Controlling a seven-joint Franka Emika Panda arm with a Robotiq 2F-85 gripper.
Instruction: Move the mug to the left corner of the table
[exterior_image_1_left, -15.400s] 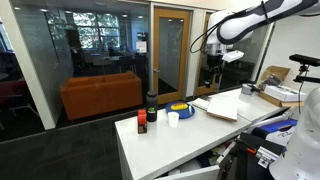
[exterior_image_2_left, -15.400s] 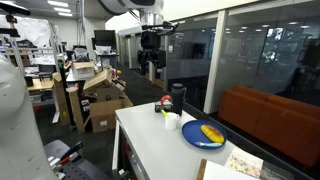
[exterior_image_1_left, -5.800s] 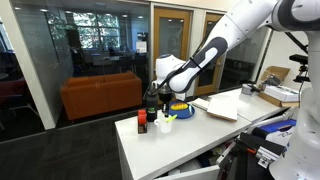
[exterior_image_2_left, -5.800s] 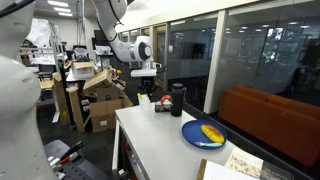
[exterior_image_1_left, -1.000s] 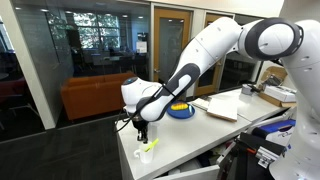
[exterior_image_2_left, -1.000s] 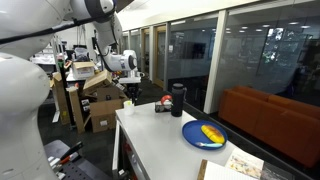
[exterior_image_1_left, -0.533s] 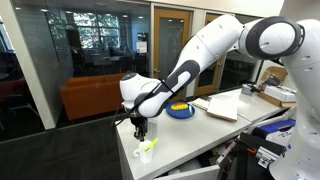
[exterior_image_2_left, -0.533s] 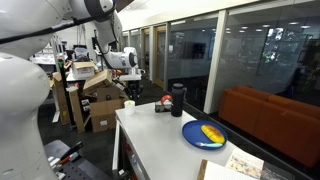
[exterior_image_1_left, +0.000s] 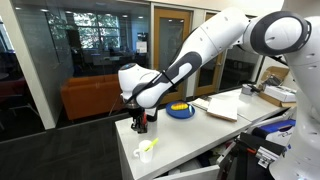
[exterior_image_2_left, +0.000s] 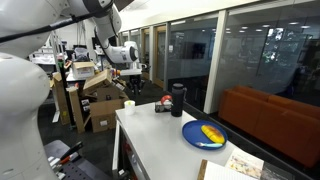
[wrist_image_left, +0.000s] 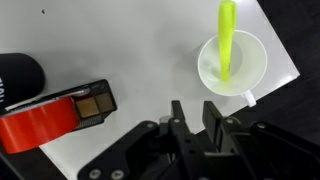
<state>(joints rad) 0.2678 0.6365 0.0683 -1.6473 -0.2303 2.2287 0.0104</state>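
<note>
The mug (wrist_image_left: 232, 65), a small white cup with a yellow-green stick in it, stands on its own at the corner of the white table (wrist_image_left: 150, 60). It shows in both exterior views (exterior_image_1_left: 147, 149) (exterior_image_2_left: 129, 104), close to the table's edge. My gripper (exterior_image_1_left: 139, 124) (exterior_image_2_left: 131, 84) hangs above it and clear of it. In the wrist view my gripper (wrist_image_left: 195, 112) is open by a narrow gap with nothing between its fingers; the mug lies just beyond the fingertips.
A red tape dispenser (wrist_image_left: 60, 115) and a dark cylindrical container (wrist_image_left: 20, 75) (exterior_image_2_left: 178, 98) stand near the mug. A blue dish with yellow inside (exterior_image_1_left: 179, 110) (exterior_image_2_left: 203, 134) sits further along the table. Papers (exterior_image_1_left: 220, 107) lie beyond it. Cardboard boxes (exterior_image_2_left: 100, 110) stand beside the table.
The gripper has let go of the mug and risen above it. The mug stays at the table corner.
</note>
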